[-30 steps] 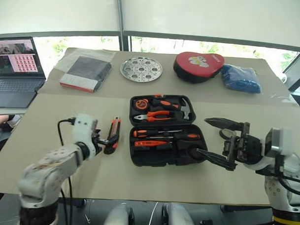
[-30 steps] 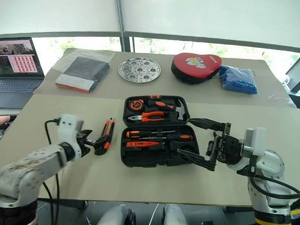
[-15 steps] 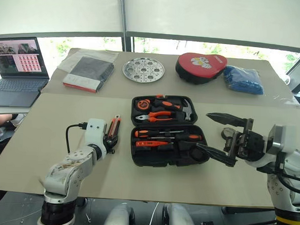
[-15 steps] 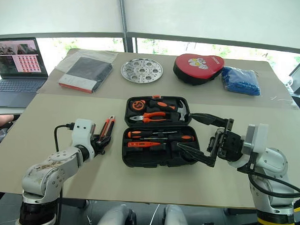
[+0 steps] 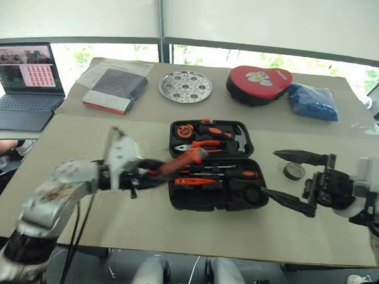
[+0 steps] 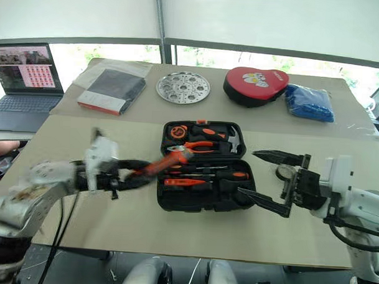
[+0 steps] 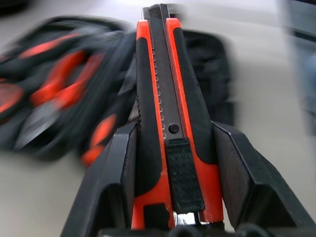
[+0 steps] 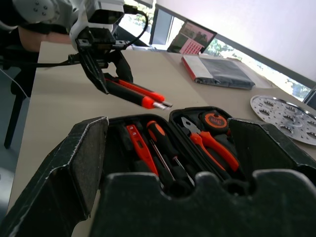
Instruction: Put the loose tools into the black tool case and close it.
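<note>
The left end effector (image 7: 168,163) clenches the orange-black utility knife (image 7: 165,98) between its two black fingers (image 7: 116,173). The knife is lifted off the bench (image 5: 83,144) and held out to the right, its tip reaching over the left edge of the open black tool case (image 5: 217,165).

The case lies open in the middle of the bench. Its far half holds pliers (image 5: 205,144), a tape measure (image 5: 182,130) and a hammer (image 5: 238,139). Its near half holds two screwdrivers (image 5: 229,174) with orange-black handles and a slim orange tester pen (image 5: 194,181).

The right end effector (image 5: 292,180) hovers just right of the case with its fingers spread wide and nothing between them. A small roll of black tape (image 5: 292,171) lies on the bench behind it, near the case's right side.

Along the far side of the bench, from left to right, are a flat dark book (image 5: 115,89), a round perforated metal plate (image 5: 185,88), a red-topped black pouch (image 5: 259,83) and a blue bag (image 5: 312,101). A laptop (image 5: 20,83) stands open at the far left.
</note>
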You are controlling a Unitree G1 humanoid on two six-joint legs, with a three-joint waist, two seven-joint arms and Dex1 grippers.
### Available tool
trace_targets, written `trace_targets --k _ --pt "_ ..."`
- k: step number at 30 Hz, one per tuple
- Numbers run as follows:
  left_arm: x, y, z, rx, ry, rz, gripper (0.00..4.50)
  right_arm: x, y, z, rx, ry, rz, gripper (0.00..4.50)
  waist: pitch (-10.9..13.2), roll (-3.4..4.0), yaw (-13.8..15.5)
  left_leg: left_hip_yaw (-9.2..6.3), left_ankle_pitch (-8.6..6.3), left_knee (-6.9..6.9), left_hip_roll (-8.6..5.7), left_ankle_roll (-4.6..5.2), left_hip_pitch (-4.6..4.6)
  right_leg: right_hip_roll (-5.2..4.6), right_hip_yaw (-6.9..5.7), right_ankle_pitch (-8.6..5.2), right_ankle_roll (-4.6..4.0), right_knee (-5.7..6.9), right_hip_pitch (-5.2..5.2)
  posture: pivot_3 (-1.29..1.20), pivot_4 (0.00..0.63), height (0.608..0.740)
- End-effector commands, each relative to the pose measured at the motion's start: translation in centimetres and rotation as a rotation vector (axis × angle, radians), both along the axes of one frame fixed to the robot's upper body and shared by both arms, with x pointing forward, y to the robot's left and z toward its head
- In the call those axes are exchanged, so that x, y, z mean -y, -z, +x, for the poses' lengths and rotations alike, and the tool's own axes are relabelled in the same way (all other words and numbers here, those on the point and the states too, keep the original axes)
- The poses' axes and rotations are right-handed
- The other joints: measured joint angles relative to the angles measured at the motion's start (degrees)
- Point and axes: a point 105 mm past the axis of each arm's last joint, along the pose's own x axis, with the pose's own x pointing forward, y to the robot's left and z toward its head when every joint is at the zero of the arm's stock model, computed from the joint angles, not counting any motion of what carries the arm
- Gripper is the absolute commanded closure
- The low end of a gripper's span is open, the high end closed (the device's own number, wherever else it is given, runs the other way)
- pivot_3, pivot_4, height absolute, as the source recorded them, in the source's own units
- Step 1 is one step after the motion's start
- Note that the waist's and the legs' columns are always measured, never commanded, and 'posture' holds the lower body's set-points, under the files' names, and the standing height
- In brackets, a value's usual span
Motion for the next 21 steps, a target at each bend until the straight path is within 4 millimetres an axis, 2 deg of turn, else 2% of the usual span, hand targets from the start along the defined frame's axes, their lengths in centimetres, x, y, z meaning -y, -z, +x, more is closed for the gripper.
trace_targets --k 1,5,10,16,21 --pt "1.6 2.3 0.0 -0.033 0.068 0.149 2.72 0.0 -0.7 -0.4 0.025 0.009 0.009 0.00 0.0 0.02 -0.9 0.00 0.00 -0.02 0.02 0.01 -0.01 0.12 0.13 0.03 0.06 -0.14 0.01 0.00 0.150 0.740" --pt "3.3 3.9 0.9 -0.044 0.043 0.249 2.72 -0.4 -0.4 -1.1 0.012 0.007 0.023 0.00 0.0 0.00 -1.3 -0.09 0.02 -0.02 0.10 -0.01 -0.24 0.39 0.12 0.09 0.17 -0.31 -0.10 0.00 0.150 0.740" --pt "3.7 4.5 1.7 0.008 0.020 0.323 2.72 0.2 0.0 -1.8 0.005 0.020 0.034 0.00 0.0 0.00 -1.2 -0.15 0.01 -0.01 0.09 0.01 -0.29 0.37 0.09 0.07 0.21 -0.37 -0.11 0.00 0.150 0.740" --pt "3.8 5.7 0.8 -0.022 0.060 0.385 2.72 1.1 0.7 -2.2 -0.002 0.029 0.040 0.00 0.0 0.00 -1.2 -0.13 -0.12 0.20 0.10 0.23 -0.30 0.34 0.12 0.12 0.30 -0.35 -0.06 0.00 0.150 0.740" --pt "3.7 5.9 1.3 -0.037 0.028 0.398 2.72 1.9 1.3 -2.2 -0.002 0.030 0.044 0.00 0.0 0.02 -1.2 -0.13 -0.12 0.23 0.10 0.24 -0.23 0.35 0.12 0.12 0.31 -0.32 0.02 0.00 0.150 0.740"
